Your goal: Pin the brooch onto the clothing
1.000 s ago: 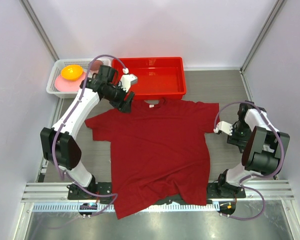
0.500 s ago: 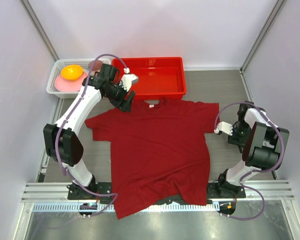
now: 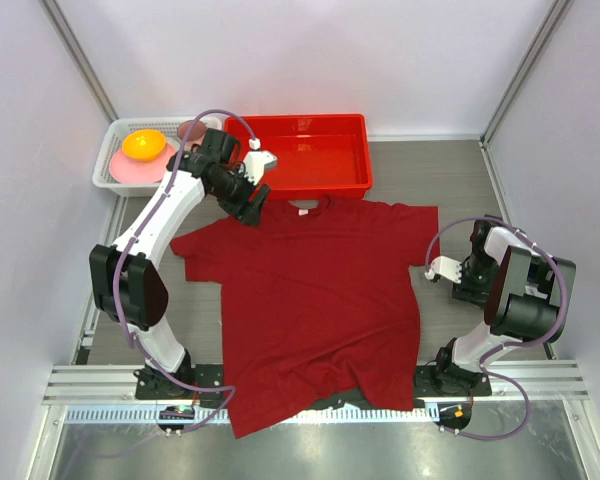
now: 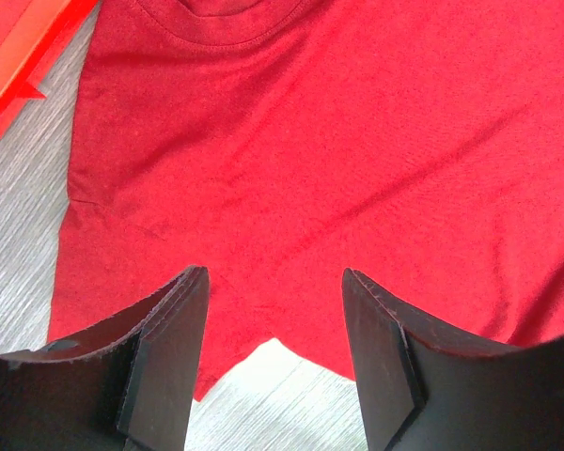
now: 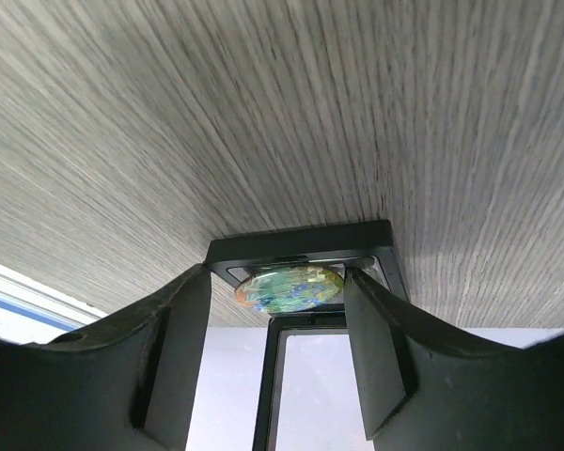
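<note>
The clothing, a dark red T-shirt, lies flat on the table with its collar toward the far side. My left gripper hovers open over the shirt's shoulder beside the collar. In the left wrist view its empty gripper frames the sleeve edge of the shirt. My right gripper is low over the table, right of the shirt. In the right wrist view the brooch, a small round disc with a greenish face, rests on a black stand. The right gripper is open, with a gap between its two fingers.
A bright red tray stands just beyond the collar, and its corner shows in the left wrist view. A white basket at the far left holds an orange thing. Walls close both sides.
The right wrist has come down and toward the near edge. The left arm has barely shifted by the collar.
</note>
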### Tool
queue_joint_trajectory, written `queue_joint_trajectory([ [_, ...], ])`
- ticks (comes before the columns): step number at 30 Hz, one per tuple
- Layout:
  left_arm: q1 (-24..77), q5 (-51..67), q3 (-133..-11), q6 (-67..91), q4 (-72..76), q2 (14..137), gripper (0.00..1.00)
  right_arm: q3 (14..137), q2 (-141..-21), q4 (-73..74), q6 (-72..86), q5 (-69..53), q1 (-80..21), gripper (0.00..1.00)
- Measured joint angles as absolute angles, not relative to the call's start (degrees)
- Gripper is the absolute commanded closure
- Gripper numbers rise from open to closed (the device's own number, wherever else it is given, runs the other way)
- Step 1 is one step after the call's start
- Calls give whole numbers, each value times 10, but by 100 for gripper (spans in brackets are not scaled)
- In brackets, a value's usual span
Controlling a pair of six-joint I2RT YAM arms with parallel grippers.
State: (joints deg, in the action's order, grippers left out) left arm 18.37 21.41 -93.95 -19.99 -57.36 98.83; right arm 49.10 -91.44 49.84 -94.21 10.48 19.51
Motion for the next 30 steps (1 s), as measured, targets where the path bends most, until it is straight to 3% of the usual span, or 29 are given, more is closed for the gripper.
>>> queue_joint_trajectory([
  [4,184,210,-940,-201,-576,990,37,478,-909,480,-942,110,195,37],
  [15,184,205,-940,-211,-582,990,37,475,-907,459,-942,122,195,55],
  [30,184,203,-940,-213,-578,990,32,505,-870,510,-941,85,188,56],
])
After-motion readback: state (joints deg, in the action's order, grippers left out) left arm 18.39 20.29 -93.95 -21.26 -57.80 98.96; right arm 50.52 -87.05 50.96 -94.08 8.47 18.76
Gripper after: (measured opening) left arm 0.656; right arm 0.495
